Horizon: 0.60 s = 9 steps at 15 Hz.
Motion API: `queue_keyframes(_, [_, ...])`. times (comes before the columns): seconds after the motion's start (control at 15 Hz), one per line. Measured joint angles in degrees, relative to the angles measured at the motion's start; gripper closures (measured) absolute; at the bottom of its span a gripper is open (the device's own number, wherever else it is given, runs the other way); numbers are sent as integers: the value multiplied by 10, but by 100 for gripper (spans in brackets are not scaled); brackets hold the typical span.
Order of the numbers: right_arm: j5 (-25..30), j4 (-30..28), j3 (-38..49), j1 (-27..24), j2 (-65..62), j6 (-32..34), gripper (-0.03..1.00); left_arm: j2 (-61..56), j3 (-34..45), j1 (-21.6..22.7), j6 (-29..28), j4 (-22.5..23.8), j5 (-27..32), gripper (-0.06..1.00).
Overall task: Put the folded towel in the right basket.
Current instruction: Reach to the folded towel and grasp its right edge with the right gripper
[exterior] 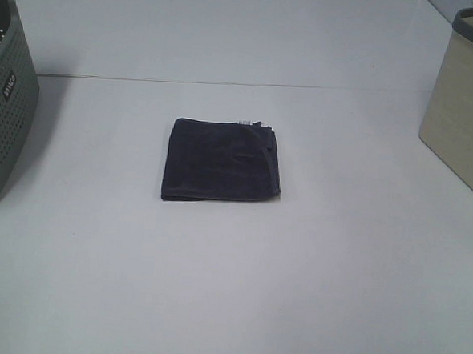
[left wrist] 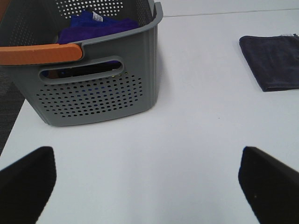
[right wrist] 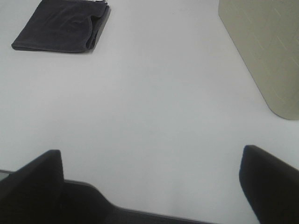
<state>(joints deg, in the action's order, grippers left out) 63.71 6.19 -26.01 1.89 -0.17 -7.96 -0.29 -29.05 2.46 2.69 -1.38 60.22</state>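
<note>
A dark folded towel (exterior: 221, 161) lies flat in the middle of the white table. It also shows in the left wrist view (left wrist: 274, 61) and in the right wrist view (right wrist: 63, 25). The beige right basket (exterior: 470, 107) stands at the table's right edge; its side shows in the right wrist view (right wrist: 264, 46). Neither gripper shows in the high view. My left gripper (left wrist: 147, 182) is open and empty, well short of the towel. My right gripper (right wrist: 152, 179) is open and empty, between towel and basket, near the table's front edge.
A grey perforated basket (exterior: 5, 91) stands at the left edge. In the left wrist view it (left wrist: 93, 88) has an orange handle (left wrist: 39, 53) and holds purple cloth (left wrist: 96, 25). A seam line (exterior: 226, 84) crosses the table behind the towel.
</note>
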Motion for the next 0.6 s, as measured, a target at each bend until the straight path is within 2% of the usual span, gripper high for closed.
queue_keyframes(0.6, [0,0,0,0,0,0,-1,0,0,0,0,0,0,-5])
